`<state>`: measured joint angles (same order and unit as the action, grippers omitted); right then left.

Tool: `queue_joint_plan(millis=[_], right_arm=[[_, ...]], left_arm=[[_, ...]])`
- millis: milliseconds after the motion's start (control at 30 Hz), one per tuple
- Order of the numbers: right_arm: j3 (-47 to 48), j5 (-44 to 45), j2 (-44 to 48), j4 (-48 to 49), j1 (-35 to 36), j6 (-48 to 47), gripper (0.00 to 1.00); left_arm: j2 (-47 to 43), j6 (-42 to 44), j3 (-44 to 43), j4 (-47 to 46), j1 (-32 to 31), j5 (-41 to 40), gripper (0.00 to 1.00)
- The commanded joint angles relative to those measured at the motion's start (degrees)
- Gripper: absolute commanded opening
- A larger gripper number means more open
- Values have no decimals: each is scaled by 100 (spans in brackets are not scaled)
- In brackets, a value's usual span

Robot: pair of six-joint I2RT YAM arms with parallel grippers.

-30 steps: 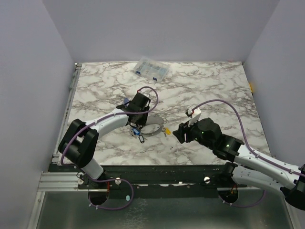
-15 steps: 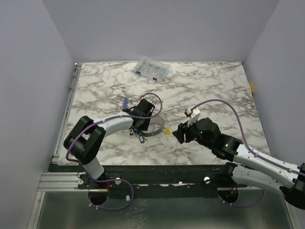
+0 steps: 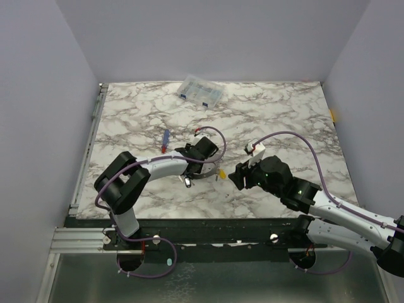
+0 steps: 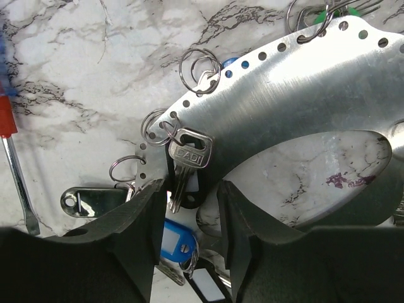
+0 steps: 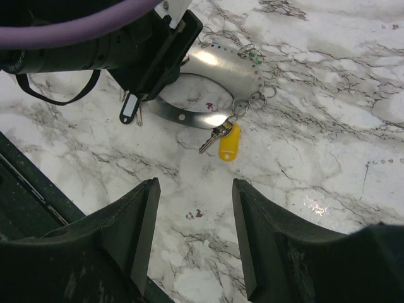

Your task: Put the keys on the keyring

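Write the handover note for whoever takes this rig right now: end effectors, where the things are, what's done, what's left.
Left end effector: jaws apart, low over the keyring, straddling a silver key; no grip visible.
Right end effector: open, empty, hovering near the yellow-tagged key.
Done: silver key, yellow-tagged key and green-tagged key appear ringed to the keyring's holes.
Left: blue tag and dark tag lie by the rim; attachment unclear, so check them.

Jaws seemingly clear of key (image 4: 190, 153) on keyring (image 4: 297, 88)
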<state>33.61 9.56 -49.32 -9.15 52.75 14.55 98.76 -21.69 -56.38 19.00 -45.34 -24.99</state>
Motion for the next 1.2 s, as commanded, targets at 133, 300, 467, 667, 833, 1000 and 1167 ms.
queue_joint_plan(millis=[133, 300, 467, 667, 833, 1000, 1167], right_arm=[[126, -104, 26, -16, -28, -86, 59], [120, -108, 52, -47, -28, -95, 59], [145, -96, 62, -79, -28, -108, 59], [134, -50, 115, -157, -28, -109, 59], [128, -61, 103, -131, -28, -94, 59], [161, -69, 49, -122, -28, -99, 59], [196, -77, 5, -105, -28, -99, 59]], left_arm=[[378, -329, -92, 306, -220, -763, 42], [632, -299, -91, 294, -202, -699, 48], [948, -212, -68, 164, -64, -113, 41], [983, -193, 201, -88, 85, 411, 28], [999, -204, 293, -219, 109, 570, 11], [658, -105, 269, -205, 103, 603, 0], [242, -55, 201, -96, 95, 710, 0]])
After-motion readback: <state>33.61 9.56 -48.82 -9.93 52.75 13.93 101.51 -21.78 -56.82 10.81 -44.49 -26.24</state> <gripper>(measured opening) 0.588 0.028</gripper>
